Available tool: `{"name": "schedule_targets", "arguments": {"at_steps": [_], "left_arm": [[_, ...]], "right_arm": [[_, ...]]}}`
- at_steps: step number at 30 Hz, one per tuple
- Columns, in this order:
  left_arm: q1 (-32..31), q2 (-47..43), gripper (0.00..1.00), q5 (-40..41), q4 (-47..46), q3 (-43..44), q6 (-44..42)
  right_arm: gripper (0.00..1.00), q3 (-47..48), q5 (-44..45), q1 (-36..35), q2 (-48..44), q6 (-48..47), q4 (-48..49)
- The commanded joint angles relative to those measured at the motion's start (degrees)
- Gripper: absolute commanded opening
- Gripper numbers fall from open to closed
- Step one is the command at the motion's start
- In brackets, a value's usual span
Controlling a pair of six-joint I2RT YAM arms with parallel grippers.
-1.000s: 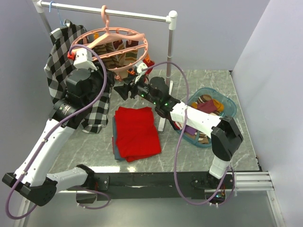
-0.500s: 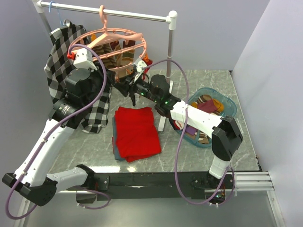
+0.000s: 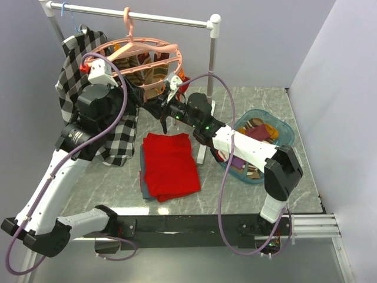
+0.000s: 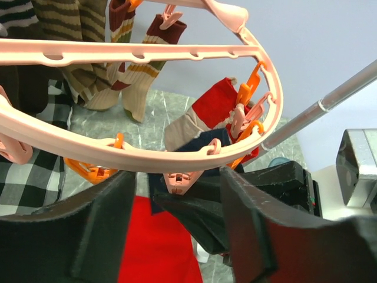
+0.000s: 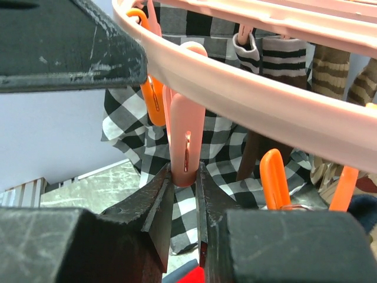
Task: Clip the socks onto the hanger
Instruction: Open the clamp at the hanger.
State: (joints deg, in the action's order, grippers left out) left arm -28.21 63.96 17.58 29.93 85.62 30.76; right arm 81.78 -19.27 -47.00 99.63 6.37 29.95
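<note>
The salmon-pink hanger (image 3: pixel 172 58) hangs from the rail with several striped and red socks (image 3: pixel 146 71) clipped under it. In the right wrist view my right gripper (image 5: pixel 184 171) is shut on the lower end of a pink clip (image 5: pixel 187 132) dangling from the ring (image 5: pixel 277 112). My left gripper (image 4: pixel 178 177) is open just under the ring (image 4: pixel 135 156), its fingers (image 4: pixel 100 224) wide on either side of that clip (image 4: pixel 179 180) and the right gripper's fingers. A navy sock (image 4: pixel 203 143) hangs right behind the clip; whether it is clipped I cannot tell.
A checked shirt (image 3: pixel 76 65) hangs at the rail's left, behind my left arm. The white rail stand's post (image 3: pixel 211 65) stands right of the hanger. A folded red cloth (image 3: pixel 169 165) lies on the table. A teal basket (image 3: pixel 287 134) of loose socks sits at the right.
My right gripper has closed from wide open onto the pink clip. My left gripper has opened wider and its wrist has shifted slightly up and left.
</note>
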Motion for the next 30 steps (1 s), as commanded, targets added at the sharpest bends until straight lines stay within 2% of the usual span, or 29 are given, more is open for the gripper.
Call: {"name": "schedule_targets", "arguments": {"at_steps": [1,3,7,19,30], "left_arm": [[0.2,-1.0,0.69,-2.3,1.7,2.8,1.3],[0.3,-0.7,0.73,-2.5,3.0,3.1,1.3],[0.3,0.7,0.74,-2.7,3.5,3.2,0.8],[0.3,4.8,0.69,-3.2,2.5,5.5,-1.1],[0.3,4.9,0.49,-1.1,-0.3,3.7,-3.5]], "right_arm": [[0.04,2.2,-0.9,-0.3,-3.2,-0.2,1.2],[0.04,2.2,-0.9,-0.3,-3.2,-0.2,1.1],[0.04,2.2,-1.5,-0.3,-3.2,0.0,0.9],[0.03,2.3,-2.2,-0.3,-3.0,-0.2,0.1],[0.03,3.8,-1.2,-0.9,-2.0,-3.1,-4.1]]}}
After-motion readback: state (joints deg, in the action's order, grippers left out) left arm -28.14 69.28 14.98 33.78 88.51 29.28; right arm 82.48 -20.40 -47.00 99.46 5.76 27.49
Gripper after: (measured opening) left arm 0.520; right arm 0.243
